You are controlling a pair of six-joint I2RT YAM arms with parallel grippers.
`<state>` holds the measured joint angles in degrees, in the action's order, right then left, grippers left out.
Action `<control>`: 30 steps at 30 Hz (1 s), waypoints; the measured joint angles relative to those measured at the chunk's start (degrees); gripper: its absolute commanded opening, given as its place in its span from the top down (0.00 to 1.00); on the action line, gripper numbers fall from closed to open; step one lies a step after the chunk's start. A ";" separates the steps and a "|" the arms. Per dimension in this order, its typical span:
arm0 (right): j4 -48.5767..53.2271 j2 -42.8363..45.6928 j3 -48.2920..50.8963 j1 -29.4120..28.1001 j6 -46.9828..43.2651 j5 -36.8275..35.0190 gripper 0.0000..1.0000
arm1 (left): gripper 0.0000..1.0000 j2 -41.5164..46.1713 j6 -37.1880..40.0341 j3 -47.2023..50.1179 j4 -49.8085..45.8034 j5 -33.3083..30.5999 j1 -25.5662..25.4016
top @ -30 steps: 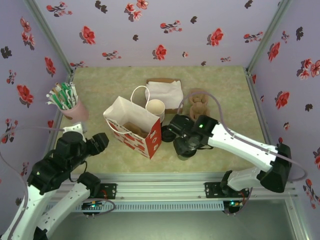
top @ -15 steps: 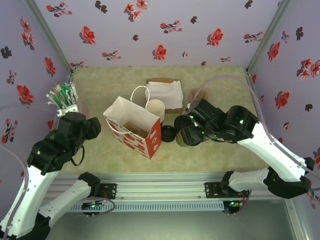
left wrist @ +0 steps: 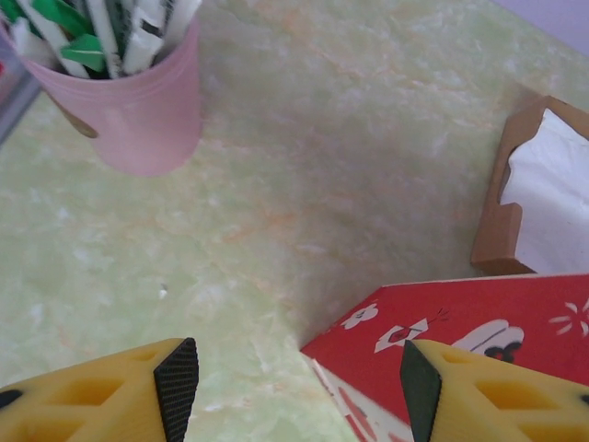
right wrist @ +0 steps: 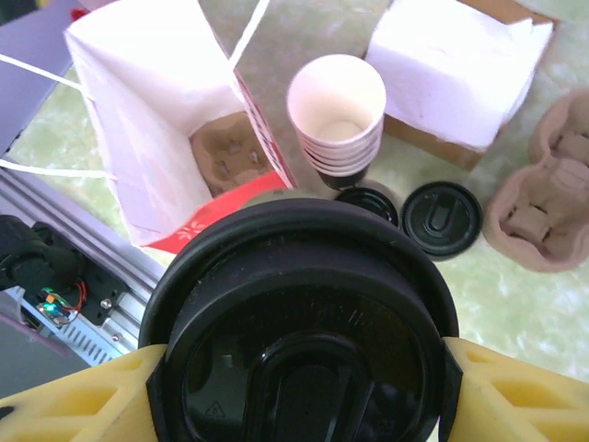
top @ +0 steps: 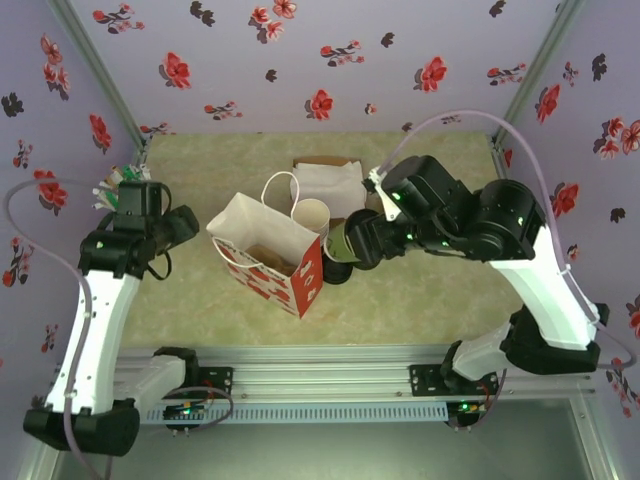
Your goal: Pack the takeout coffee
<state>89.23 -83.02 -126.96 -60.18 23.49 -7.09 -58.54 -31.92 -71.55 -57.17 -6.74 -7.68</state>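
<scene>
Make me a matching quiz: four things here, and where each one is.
1. lidded cup
2. straws
3. napkins
4. cup stack

A. in the brown box
B. on the table beside the bag
C. in the right tool
D. in the pink cup

Pairs: 1-C, 2-D, 3-A, 4-B

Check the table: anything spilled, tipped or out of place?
Nothing stands out. The paper bag stands upright and open with a carrier inside, the cup stack is upright beside it, two spare lids lie flat, and the lidded coffee cup sits squarely in the jaws of the right gripper. No spill visible.
</scene>
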 measured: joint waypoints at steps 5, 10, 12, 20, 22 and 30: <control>0.37 -6.38 -7.98 -0.26 -1.75 1.49 0.34 | 0.38 -5.88 1.36 0.02 3.21 5.62 1.01; 0.70 -12.20 -15.26 -0.33 -3.04 3.02 0.34 | 0.38 -8.98 2.29 0.79 6.73 9.25 1.01; 0.68 -14.36 -18.08 -0.37 -3.61 3.85 0.34 | 0.38 -9.07 2.36 1.95 8.22 10.80 1.01; 0.68 -19.52 -21.62 -0.48 -5.01 6.36 0.34 | 0.39 -7.87 2.32 6.73 12.66 16.31 1.11; 0.70 -20.70 -21.64 -0.61 -5.14 6.69 0.34 | 0.39 -7.19 2.32 8.09 13.09 17.11 1.09; 2.45 -25.46 -21.64 -2.29 -5.79 6.62 0.35 | 0.39 -4.81 2.05 11.61 13.68 18.84 -0.11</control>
<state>91.68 -108.49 -148.59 -62.48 17.69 -0.47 -63.35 -29.87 -59.94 -43.48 12.10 -7.79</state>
